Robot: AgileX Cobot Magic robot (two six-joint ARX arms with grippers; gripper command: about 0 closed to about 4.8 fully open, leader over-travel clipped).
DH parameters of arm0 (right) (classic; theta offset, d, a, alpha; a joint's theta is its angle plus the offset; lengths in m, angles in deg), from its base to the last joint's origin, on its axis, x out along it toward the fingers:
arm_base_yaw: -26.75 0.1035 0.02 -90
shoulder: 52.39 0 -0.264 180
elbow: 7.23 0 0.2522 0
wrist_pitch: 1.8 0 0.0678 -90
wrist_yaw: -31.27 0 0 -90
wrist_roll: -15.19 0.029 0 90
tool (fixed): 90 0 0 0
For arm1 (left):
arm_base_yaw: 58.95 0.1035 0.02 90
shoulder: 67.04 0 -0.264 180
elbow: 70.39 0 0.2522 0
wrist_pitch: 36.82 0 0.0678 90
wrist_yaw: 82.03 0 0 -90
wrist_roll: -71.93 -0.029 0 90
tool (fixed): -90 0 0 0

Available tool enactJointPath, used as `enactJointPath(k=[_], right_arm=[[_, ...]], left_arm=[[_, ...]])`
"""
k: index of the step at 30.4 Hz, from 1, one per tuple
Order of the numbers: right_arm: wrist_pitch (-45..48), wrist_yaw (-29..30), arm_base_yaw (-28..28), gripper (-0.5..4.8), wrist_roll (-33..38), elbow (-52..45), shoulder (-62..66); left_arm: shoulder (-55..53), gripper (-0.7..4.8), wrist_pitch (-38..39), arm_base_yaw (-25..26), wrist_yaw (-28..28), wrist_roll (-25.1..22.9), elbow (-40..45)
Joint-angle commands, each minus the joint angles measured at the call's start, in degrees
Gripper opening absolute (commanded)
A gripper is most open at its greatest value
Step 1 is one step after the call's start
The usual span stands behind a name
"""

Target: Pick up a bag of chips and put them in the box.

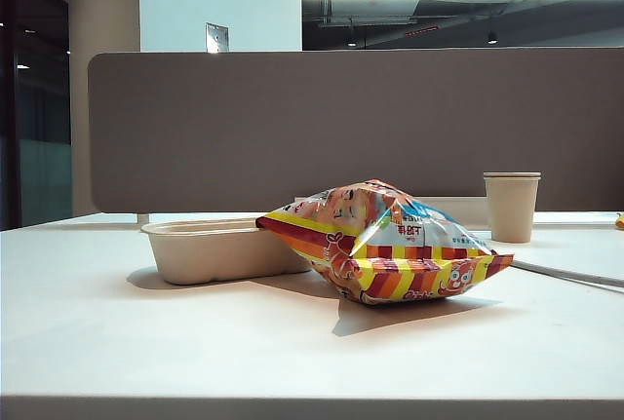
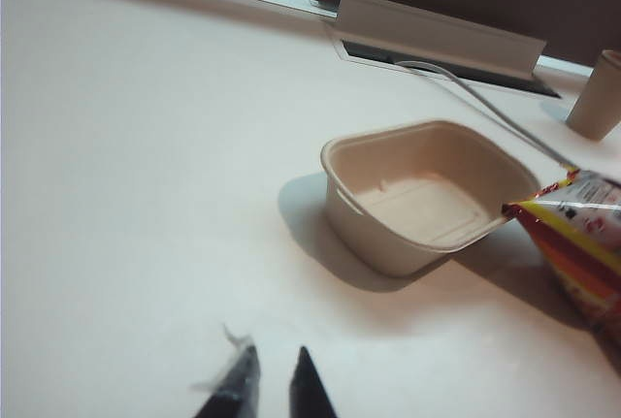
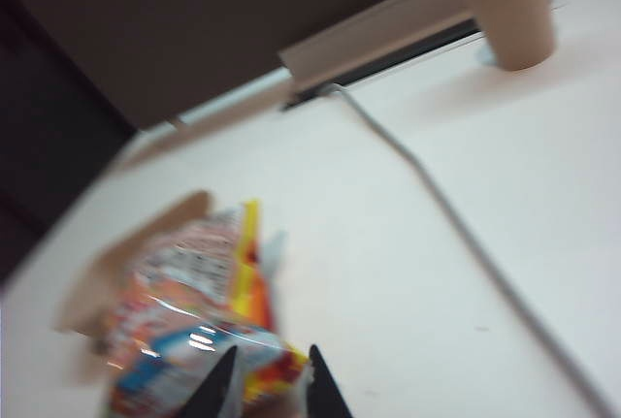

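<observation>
Looking along your left gripper (image 2: 272, 384), you see its dark fingertips drawn together over bare white table (image 2: 146, 195), holding nothing; the box (image 2: 427, 195) sits ahead of them and off to one side, well apart, and is empty. Your right gripper (image 3: 267, 384) is held well short of the bag of chips (image 3: 194, 331), tips nearly together with a narrow gap, and they do not touch the bag. In the exterior view the bag of chips (image 1: 385, 242) lies on the table with one corner over the box (image 1: 219, 249) rim. Beyond the right gripper a grey cable (image 3: 456, 224) runs toward the slot at the table's back edge, left of a paper cup (image 3: 506, 6).
</observation>
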Motion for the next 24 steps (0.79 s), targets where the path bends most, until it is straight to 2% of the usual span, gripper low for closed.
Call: enactJointPath(k=[1, 4, 7, 10, 14, 18, 24], right_arm=[[6.80, 3.52, 0.07, 0.85, 11.43, 0.17, 0.02], [13.14, 7.34, 0.07, 0.85, 13.46, 0.20, 0.02], [15.96, 9.79, 0.07, 0.85, 13.44, 1.49, 0.02], [8.28, 9.25, 0.07, 0.89, 10.45, 5.99, 0.02], [-5.92, 5.35, 0.07, 0.90, 2.60, 14.19, 0.04], [-12.87, 1.03, 0.07, 0.90, 0.81, 20.55, 0.70], [-22.56, 0.26, 0.09, 0.90, -2.54, 31.19, 9.44]], left_arm=[[-0.04, 0.50, -0.26, 0.00, -0.42, 8.41, 0.07], [-0.04, 0.50, -1.25, 0.00, -0.44, 14.58, 0.02], [-0.04, 0.52, -4.09, 0.00, -3.69, 16.22, -0.07], [-0.04, 0.53, -5.42, 0.00, -5.53, 16.24, -0.90], [-0.04, 0.78, -1.97, 0.00, -5.53, 16.20, -4.20], [-0.07, 1.21, 1.18, -0.02, -5.55, 16.15, -7.91], [-0.07, 1.21, 6.32, -0.04, -5.81, 14.12, -13.38]])
